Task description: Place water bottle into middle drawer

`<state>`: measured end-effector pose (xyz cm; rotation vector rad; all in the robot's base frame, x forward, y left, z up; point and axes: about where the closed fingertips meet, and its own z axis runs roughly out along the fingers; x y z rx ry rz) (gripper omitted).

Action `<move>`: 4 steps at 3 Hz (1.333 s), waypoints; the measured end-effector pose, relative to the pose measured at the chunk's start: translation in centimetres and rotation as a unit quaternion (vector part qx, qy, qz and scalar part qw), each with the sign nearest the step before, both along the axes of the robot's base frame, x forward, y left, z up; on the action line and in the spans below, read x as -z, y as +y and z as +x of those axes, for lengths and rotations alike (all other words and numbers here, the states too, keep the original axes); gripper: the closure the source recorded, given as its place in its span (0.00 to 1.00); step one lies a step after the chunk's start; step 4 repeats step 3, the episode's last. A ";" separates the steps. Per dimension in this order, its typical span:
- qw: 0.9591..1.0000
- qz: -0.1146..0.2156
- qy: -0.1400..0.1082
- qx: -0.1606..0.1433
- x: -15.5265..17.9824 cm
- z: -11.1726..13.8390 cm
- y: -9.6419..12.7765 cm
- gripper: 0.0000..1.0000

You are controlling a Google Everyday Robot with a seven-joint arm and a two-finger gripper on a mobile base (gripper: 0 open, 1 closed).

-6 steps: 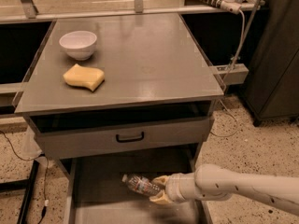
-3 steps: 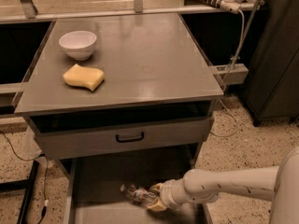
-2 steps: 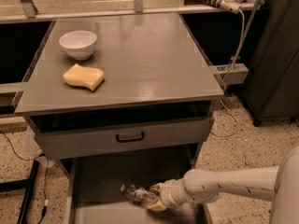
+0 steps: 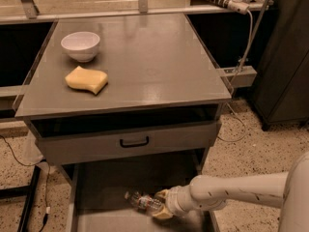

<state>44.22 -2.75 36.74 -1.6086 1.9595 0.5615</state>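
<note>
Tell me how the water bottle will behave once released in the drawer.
The water bottle lies sideways in the gripper, low in the middle drawer; round-bodied, it may roll on that flat floor. Small and clear, it is probably light. Its plastic body would likely dent under a hard squeeze.
</note>
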 end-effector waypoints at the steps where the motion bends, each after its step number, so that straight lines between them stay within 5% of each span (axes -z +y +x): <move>1: 1.000 0.000 0.000 0.000 0.0 0.0 0.0 0.13; 2: 1.000 0.000 0.000 0.000 0.0 0.0 0.0 0.00; 4: 1.000 0.000 0.000 0.000 0.0 0.0 0.0 0.00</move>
